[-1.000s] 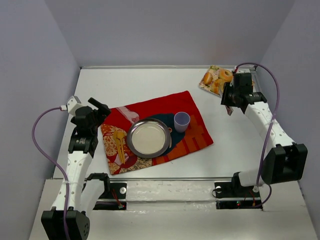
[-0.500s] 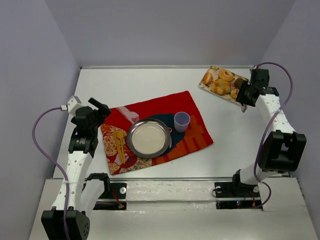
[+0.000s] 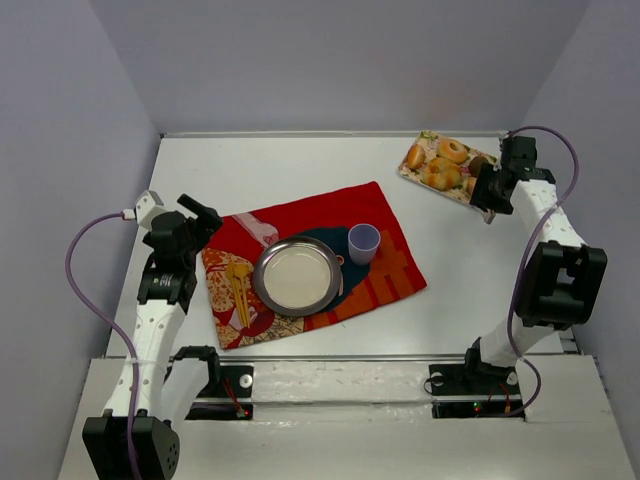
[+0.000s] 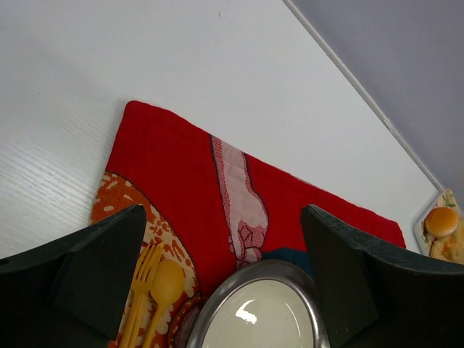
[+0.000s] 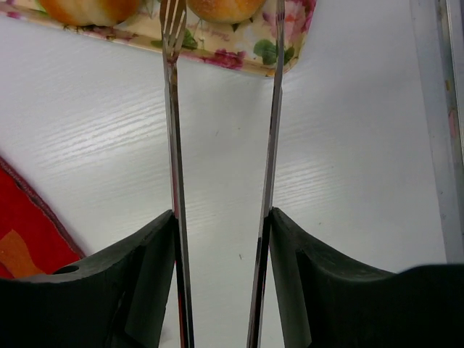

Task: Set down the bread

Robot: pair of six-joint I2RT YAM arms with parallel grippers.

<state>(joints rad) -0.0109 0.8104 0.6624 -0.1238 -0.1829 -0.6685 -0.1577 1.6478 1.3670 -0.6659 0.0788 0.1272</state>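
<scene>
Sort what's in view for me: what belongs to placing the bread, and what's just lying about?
In the job: bread, floral tray, tongs gripped in the right hand, steel plate (likely destination).
Lying about: purple cup, yellow fork and spoon, red cloth.

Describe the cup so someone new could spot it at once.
On the white table, find the red patterned cloth at the centre, with a round steel plate on it. The cup stands just right of the plate: small, pale lilac, the only upright thing on the cloth.
</scene>
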